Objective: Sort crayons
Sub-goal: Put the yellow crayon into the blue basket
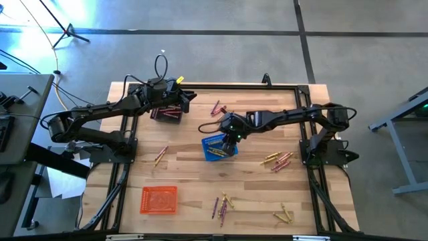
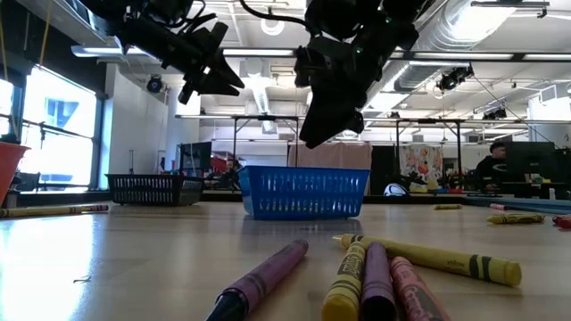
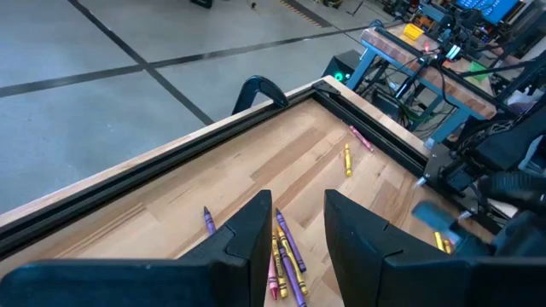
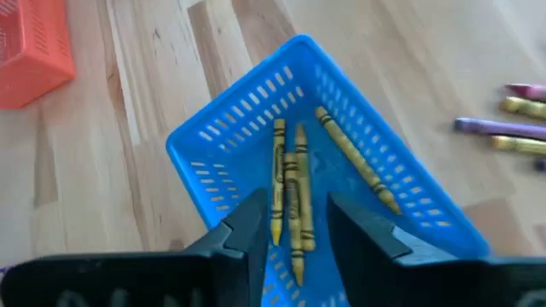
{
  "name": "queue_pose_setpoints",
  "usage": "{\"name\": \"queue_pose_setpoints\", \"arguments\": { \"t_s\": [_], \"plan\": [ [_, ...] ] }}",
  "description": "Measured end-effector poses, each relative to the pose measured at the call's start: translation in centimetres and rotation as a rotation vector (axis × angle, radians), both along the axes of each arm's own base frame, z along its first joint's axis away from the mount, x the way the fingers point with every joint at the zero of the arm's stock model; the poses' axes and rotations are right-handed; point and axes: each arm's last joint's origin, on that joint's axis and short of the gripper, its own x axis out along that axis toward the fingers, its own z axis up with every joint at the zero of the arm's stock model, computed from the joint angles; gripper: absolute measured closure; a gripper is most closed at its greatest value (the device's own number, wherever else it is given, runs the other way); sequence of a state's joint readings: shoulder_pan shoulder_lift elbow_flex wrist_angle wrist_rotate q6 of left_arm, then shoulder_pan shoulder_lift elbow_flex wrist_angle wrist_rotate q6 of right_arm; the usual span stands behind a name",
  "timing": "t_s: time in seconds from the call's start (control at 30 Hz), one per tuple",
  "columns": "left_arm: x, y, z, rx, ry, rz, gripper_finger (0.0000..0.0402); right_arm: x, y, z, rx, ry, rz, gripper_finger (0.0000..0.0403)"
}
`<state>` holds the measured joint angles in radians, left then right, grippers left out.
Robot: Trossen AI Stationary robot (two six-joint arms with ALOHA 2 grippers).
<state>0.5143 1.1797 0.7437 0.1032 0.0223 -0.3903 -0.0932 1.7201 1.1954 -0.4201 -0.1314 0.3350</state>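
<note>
Blue mesh basket sits about mid-table, and the right end effector is moving right over it with its fingers apart and nothing between them. Inside the basket you can see yellow crayons, a few lying side by side plus one more angled along the far wall.

The left end effector is up over the black basket near the table's far edge, toward the left side. Its fingers have a gap between them and nothing is gripped.

Loose crayons are all over the table:
- a small red-pink and purple bunch near the far edge, between the two arms
- two crayons together toward the left side
- a mixed cluster over by the right edge
- a purple and yellow pile near the front edge
- a few yellow ones toward the front right corner

Orange basket is near the front left corner, well apart from everything else.
</note>
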Motion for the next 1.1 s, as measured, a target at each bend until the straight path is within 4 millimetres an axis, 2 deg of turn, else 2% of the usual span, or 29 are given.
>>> {"name": "queue_pose_setpoints", "arguments": {
  "t_s": [0.17, 0.37, 0.5, 0.67, 0.77, 0.87, 1.1],
  "plan": [
    [0.0, 0.0, 0.1, 0.006, -0.01, 0.0, 0.0307, -0.6, -1.8, 3.2, -0.092, 0.116, 0.024, 0.0301],
    [0.1, 0.1, 0.3, 0.004, -0.041, 0.012, 0.0307, -2.6, -4.4, 6.7, -0.258, 0.343, 0.01, 0.0308],
    [0.2, 0.1, 0.2, -0.027, -0.049, -0.01, 0.0307, -4.6, -5.9, 7.3, -0.233, 0.509, -0.008, 0.0309],
    [1.2, 0.1, -1.2, -0.06, 0.003, -0.042, 0.0307, -6.9, -7.7, 7.5, -0.212, 0.539, -0.048, 0.0309],
    [2.2, 0.3, -2.8, -0.147, 0.084, -0.038, 0.0307, -8.1, -8.5, 7.9, -0.204, 0.525, -0.097, 0.0309],
    [4.1, 0.6, -3.5, -0.188, 0.188, -0.058, 0.0307, -9.3, -8.9, 8.6, -0.203, 0.505, -0.132, 0.0309],
    [9.2, 1.6, -3.7, -0.104, 0.406, -0.194, 0.0307, -10.8, -9.2, 9.2, -0.204, 0.482, -0.172, 0.0309]
  ]
}}
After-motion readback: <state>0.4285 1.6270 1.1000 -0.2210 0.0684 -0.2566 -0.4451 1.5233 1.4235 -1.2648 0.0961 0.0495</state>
